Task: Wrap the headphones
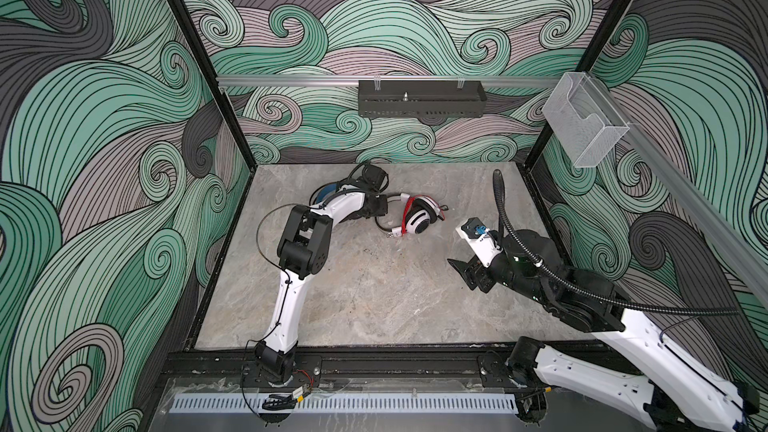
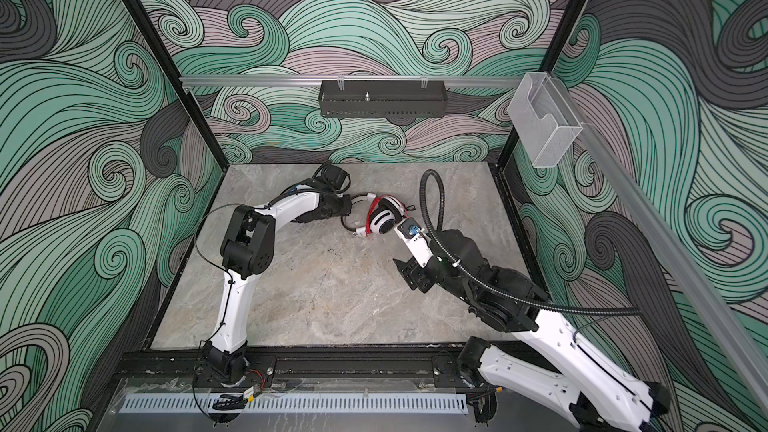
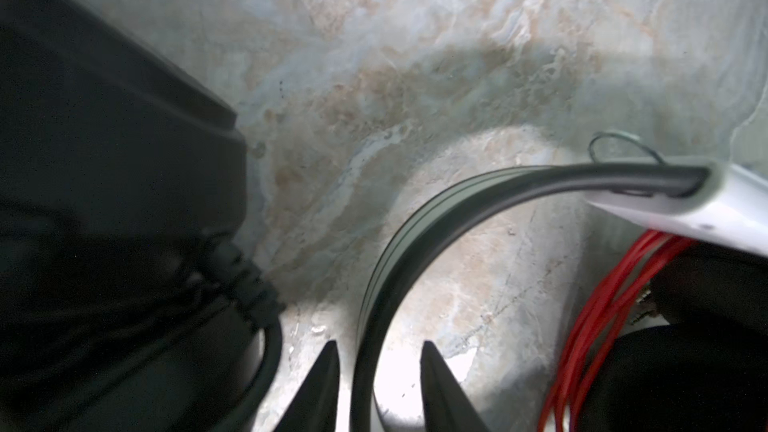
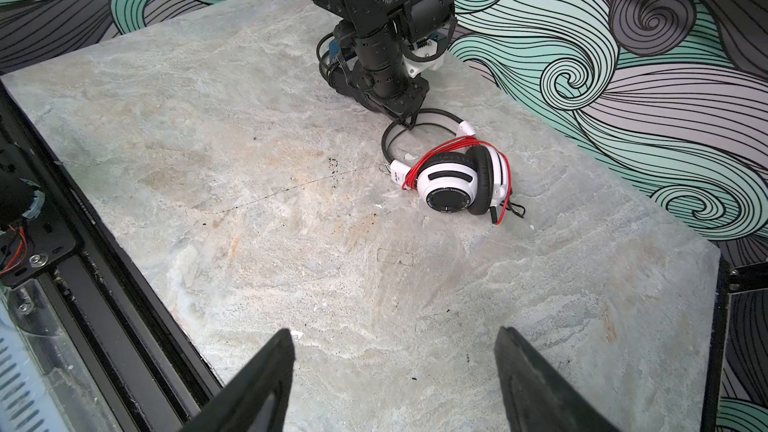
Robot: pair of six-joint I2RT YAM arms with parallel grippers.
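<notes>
White headset (image 1: 419,220), wound with red cable (image 3: 590,326), lies on the marble table (image 1: 374,305) toward one o'clock of its middle. Bent in from seven o'clock, the left gripper (image 3: 376,353) straddles its black headband (image 3: 519,182), jaws apart. The black headset (image 3: 124,201) sits at its nine o'clock. The right gripper (image 4: 395,351) hovers spread and empty near three o'clock.

A grey, beige-veined marble-look slab (image 1: 374,284) forms the booth's floor. Walls printed with teal, grey and mauve swirling waves (image 1: 83,126) rise behind and on both sides of it, meeting at black metal corner posts (image 1: 198,60). Above the slab's far edge a silver aluminium rail (image 1: 291,80) carries a black perforated metal tray (image 1: 419,103); above its far right corner hangs a silver-white wire-mesh basket (image 1: 582,126). Along its near edge run black frame bars (image 1: 395,361) and a white slotted strip (image 1: 374,403)
</notes>
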